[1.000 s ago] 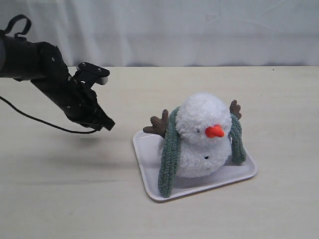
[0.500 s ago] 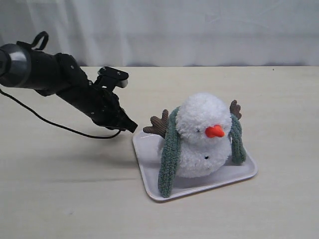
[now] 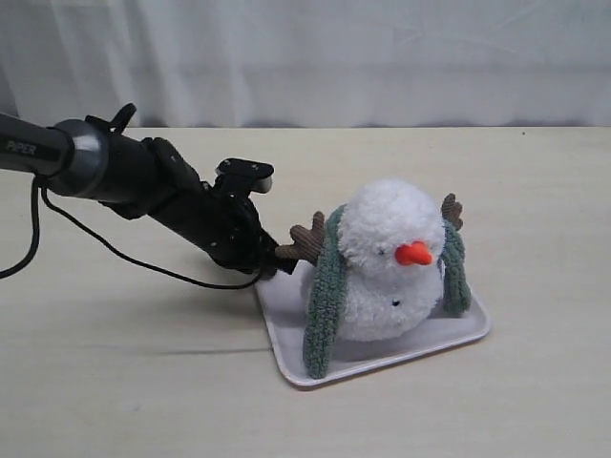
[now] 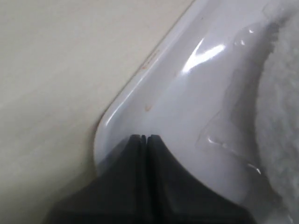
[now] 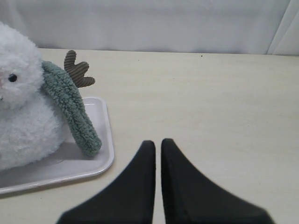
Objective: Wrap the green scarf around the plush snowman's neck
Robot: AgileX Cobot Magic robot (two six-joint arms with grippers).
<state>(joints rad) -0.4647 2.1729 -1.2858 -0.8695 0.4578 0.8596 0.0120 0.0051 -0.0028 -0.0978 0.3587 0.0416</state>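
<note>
The plush snowman sits on a white tray, facing the front with its orange nose showing. The green scarf lies over the back of its neck, and both ends hang down its sides; the other end shows in the right wrist view beside a brown twig arm. My left gripper is shut with nothing in it, its tip at the tray's far-left corner, just below the left twig arm. My right gripper is shut and empty over bare table, to the right of the tray; the exterior view does not show it.
The beige table runs to a pale curtain at the back. A black cable trails from the left arm across the table.
The left arm has swung right and down, from well left of the tray to the tray's corner beside the snowman. The snowman and scarf have not moved.
</note>
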